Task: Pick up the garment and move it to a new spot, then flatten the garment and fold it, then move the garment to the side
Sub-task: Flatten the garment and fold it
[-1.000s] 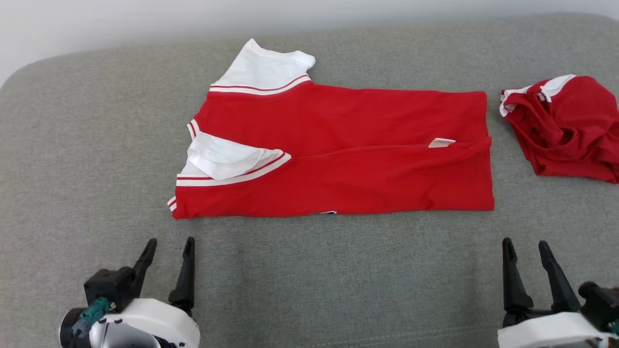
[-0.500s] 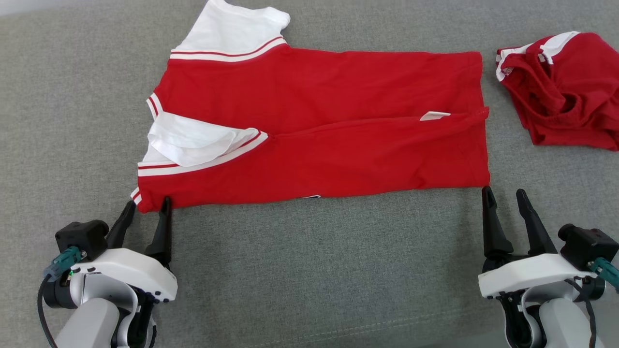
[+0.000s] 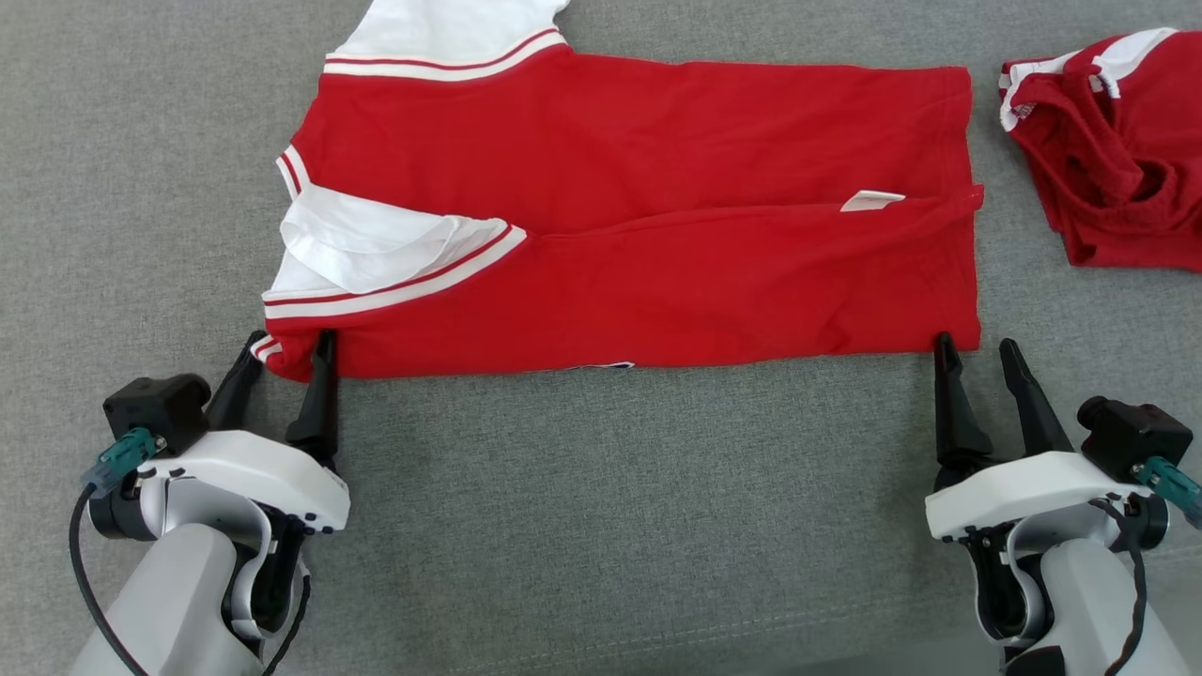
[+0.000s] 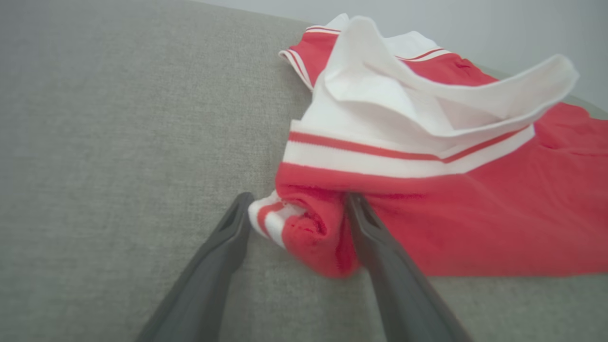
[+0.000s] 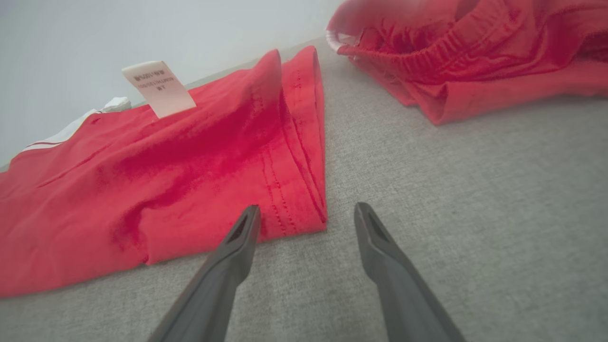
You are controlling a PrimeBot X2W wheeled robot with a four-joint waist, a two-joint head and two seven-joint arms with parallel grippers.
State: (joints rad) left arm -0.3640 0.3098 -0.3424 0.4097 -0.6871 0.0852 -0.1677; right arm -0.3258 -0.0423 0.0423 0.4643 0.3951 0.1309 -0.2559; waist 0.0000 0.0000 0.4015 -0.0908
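While both arms reach forward over the grey cushion (image 3: 601, 507), the red shirt (image 3: 657, 282) lies spread out across the middle of it, collar end to the robot's left and hem to its right. One white sleeve (image 3: 441, 33) sticks out at the far left corner, and the other sleeve (image 3: 376, 249) lies folded over the red body, its cuff lifted and curled. A flap edge runs along the shirt from that sleeve to the hem, where a small white label (image 3: 873, 200) stands up.

The left gripper (image 3: 291, 340) is at the near left corner of the shirt. Its fingers are spread wide, with the bunched, striped corner sitting between them. In the left wrist view the red cloth touches the inner face of one finger, and nothing is pinched.

The right gripper (image 3: 975, 343) is at the near right corner. Its fingers are also spread wide, resting low on the cushion. One tip is at the edge of the stitched hem and the other is just beside it on bare fabric.

A second red garment (image 3: 1117, 160), crumpled and trimmed in white, lies apart from the shirt at the far right
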